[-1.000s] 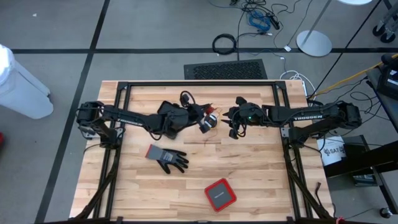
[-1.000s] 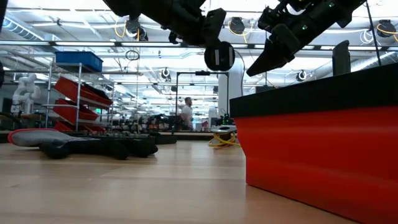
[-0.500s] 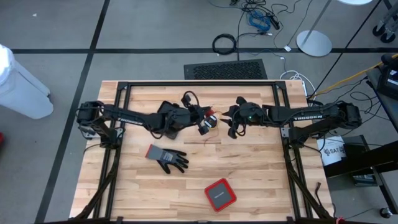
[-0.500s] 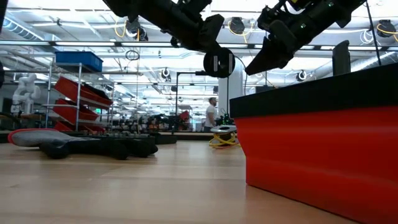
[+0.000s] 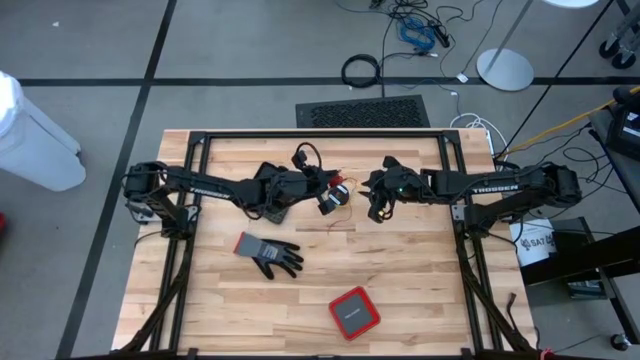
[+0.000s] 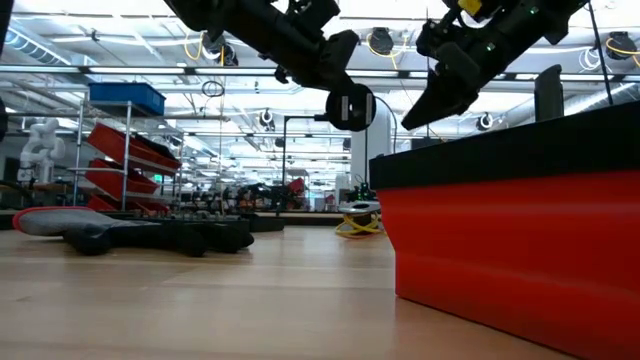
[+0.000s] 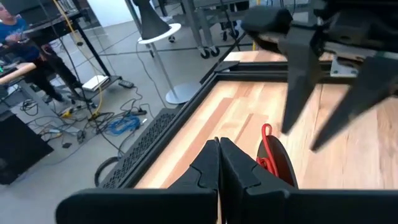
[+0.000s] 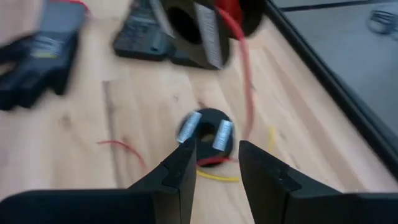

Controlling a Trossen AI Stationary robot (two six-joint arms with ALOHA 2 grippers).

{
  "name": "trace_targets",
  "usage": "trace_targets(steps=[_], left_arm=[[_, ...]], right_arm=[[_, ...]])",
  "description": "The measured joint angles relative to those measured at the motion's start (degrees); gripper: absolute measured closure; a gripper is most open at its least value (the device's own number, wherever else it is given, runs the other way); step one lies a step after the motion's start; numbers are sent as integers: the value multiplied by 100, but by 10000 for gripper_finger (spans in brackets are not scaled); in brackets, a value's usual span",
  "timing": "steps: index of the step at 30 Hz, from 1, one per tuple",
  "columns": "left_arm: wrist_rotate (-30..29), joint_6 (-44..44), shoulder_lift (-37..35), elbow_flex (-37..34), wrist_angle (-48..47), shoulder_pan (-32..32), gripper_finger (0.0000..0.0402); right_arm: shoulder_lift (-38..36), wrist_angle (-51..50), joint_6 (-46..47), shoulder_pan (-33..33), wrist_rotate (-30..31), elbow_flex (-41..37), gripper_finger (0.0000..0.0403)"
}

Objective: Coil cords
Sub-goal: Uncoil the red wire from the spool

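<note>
Red cord (image 7: 268,151): thin wire, partly looped, seen raised off the table near the far edge's middle, a loose strand hanging down. Yellow cord (image 8: 214,177): thin wire, uncoiled, laid flat on the table below, beside a red strand. Black ends can't be made out.

Table (image 5: 400,280): light butcher-block wooden top, framed by a black metal rail along its edges, occupying the middle of the high view.

Lying directly on it:
- Grey and black glove (image 5: 268,254), flat, sitting toward 8 o'clock from the table's centre.
- Red square box (image 5: 354,312) with a dark top panel, sitting near the 6 o'clock edge, well apart from the glove.
- Thin red and yellow cords (image 8: 211,168), trailing loosely over the boards near 12 o'clock.
</note>
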Motion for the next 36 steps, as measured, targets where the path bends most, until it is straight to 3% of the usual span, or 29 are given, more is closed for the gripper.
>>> trace_targets(steps=[21,24,28,36], left_arm=[[316,-46,-2,0,-22,-73,402],[334,-46,-2,0,-8,-89,402],[255,-44,-4,0,-118,-82,401],[139,2,-4,-2,-462,37,401]], right_arm=[[137,562,-349,133,117,0,308],[314,713,-409,133,124,0,327],[459,760,-440,133,146,0,392],[435,682,-316,133,47,0,393]])
